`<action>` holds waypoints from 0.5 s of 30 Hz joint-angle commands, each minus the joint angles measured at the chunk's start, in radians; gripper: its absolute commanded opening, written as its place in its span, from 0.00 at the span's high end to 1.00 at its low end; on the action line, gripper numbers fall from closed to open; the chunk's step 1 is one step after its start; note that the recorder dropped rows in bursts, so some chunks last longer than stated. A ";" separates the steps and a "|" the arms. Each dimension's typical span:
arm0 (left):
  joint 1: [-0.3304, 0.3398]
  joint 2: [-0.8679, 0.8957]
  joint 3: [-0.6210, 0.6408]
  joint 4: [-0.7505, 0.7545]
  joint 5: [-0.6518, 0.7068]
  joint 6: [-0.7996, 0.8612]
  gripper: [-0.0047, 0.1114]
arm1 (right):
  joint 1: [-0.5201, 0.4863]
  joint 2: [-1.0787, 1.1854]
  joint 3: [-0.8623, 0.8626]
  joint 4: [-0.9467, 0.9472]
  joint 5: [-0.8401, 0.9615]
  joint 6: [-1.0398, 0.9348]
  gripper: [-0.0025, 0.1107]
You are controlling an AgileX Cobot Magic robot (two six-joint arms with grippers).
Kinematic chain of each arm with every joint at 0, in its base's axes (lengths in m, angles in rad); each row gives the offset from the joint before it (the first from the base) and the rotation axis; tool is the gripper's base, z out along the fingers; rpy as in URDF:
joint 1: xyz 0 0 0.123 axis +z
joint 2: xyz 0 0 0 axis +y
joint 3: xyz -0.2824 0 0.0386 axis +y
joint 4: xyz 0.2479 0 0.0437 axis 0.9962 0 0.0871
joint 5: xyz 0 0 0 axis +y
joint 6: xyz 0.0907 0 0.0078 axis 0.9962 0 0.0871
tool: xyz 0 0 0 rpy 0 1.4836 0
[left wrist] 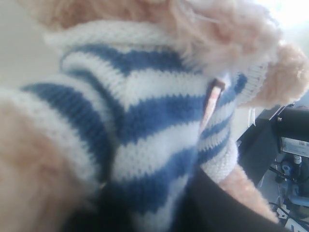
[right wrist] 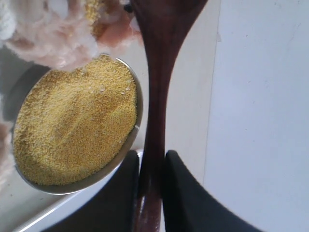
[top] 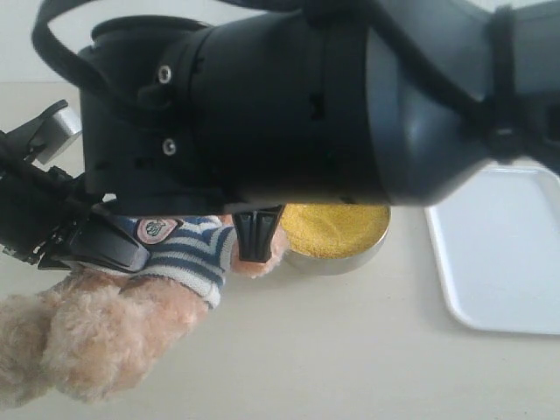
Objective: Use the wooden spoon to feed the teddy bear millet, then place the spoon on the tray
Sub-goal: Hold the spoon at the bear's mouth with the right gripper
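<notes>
Beside the millet (right wrist: 77, 121), we log: right gripper (right wrist: 152, 157) clamped on wooden spoon (right wrist: 159, 72) handle; left gripper (top: 107, 247) closed on teddy bear (top: 87, 337) shirt.

Beige tabletop (top: 332, 350), pale wall (top: 13, 44) behind, soft even daylight

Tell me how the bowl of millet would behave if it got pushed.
The metal bowl looks low and wide, so it would probably slide rather than tip. The millet reaches nearly to the rim, so a sharp shove would likely spill loose grains. Its smooth wall may be slippery to grip.
</notes>
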 commanded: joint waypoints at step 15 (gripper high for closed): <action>0.001 -0.003 0.001 -0.030 0.016 0.008 0.93 | 0.001 -0.009 0.000 0.013 0.005 0.008 0.98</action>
